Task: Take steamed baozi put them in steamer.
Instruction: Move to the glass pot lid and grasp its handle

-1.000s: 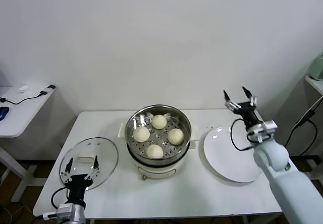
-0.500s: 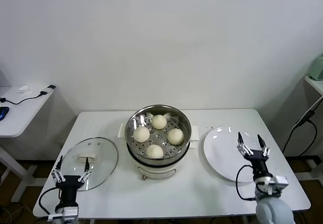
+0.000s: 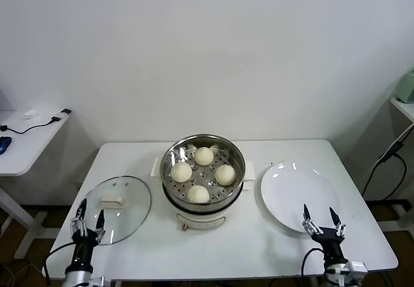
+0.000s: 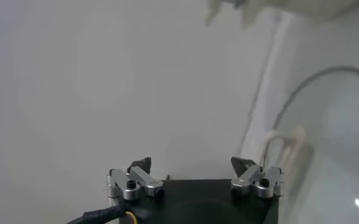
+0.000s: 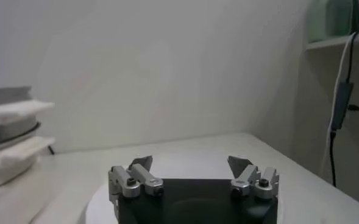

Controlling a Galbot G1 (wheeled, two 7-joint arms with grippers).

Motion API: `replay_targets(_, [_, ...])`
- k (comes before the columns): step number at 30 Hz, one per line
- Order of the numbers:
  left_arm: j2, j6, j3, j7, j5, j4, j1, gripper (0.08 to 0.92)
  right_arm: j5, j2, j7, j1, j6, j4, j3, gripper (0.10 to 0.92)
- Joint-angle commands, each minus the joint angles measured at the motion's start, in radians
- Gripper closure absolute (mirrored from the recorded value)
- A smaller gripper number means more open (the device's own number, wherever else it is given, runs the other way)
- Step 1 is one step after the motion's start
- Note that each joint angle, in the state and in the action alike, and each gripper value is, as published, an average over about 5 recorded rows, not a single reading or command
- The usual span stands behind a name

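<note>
Steel steamer (image 3: 204, 170) holds 4 baozi (image 3: 204, 156), pincers apart

Light: bright, even, diffuse across the white wall (image 3: 213, 48) and white table (image 3: 246, 235).
Shadows: faint and soft under the steamer (image 3: 203, 170).
Glare: small highlights on the steamer rim, the white plate (image 3: 294, 196) and the glass lid (image 3: 116, 206).
Focus: head view crisp; left wrist view hazy and washed out; right wrist view's background soft.

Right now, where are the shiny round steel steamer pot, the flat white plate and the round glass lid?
shiny round steel steamer pot (image 3: 172, 152), head view, its left rim.
flat white plate (image 3: 291, 193), head view, its bare middle.
round glass lid (image 3: 132, 212), head view, its clear glass.
</note>
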Motion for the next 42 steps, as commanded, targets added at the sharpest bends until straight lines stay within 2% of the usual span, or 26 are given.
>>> replay_targets(1, [0.037,0.034,0.005,-0.057,0.245,0.157,-0.079,0.177,-0.081,0.028,-0.019,-0.059,-0.022,0.014,0.008,0.203])
replay_targets(16, [0.033,0.049,0.044,-0.007,0.227,0.276,-0.239,0.177,-0.094,0.036,-0.016,-0.069,-0.03,0.034,0.008,0.203])
replay_targets(35, [0.049,0.006,0.07,-0.014,0.243,0.373,-0.304,0.177,-0.104,0.045,-0.017,-0.068,-0.031,0.033,0.007,0.203])
replay_targets(38, [0.049,-0.014,0.068,-0.026,0.264,0.403,-0.313,0.212,-0.099,0.042,-0.019,-0.07,-0.032,0.035,0.007,0.203])
replay_targets(42, [0.052,-0.021,0.066,-0.039,0.281,0.432,-0.324,0.32,-0.095,0.04,-0.024,-0.075,-0.032,0.039,0.009,0.203])
